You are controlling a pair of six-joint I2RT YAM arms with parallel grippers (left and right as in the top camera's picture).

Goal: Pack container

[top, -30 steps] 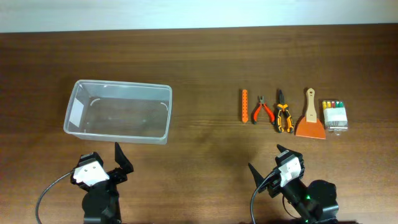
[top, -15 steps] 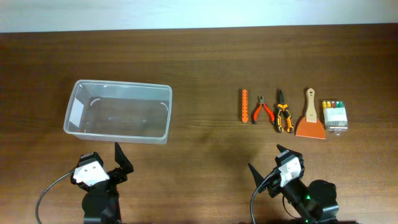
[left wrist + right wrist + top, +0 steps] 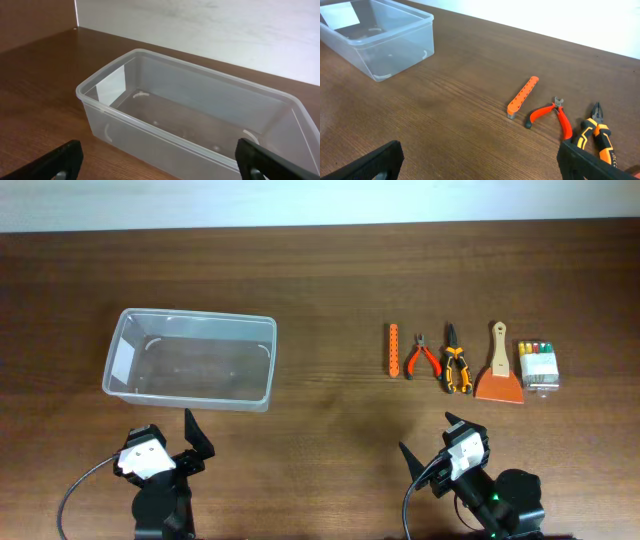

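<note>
The clear plastic container [image 3: 190, 360] stands empty at the left of the table; it fills the left wrist view [image 3: 200, 115] and shows at the far left of the right wrist view [image 3: 375, 37]. At the right lie an orange bar [image 3: 393, 348], red pliers [image 3: 422, 357], orange-black pliers [image 3: 456, 360], an orange scraper [image 3: 498, 370] and a small clear box of coloured bits [image 3: 538, 365]. My left gripper [image 3: 165, 437] is open and empty, in front of the container. My right gripper [image 3: 432, 442] is open and empty, in front of the tools.
The tools lie in a row along the right half of the brown wooden table [image 3: 330, 290]. A white wall [image 3: 320, 200] borders the far edge. The orange bar [image 3: 523, 96] and red pliers [image 3: 551, 116] show in the right wrist view.
</note>
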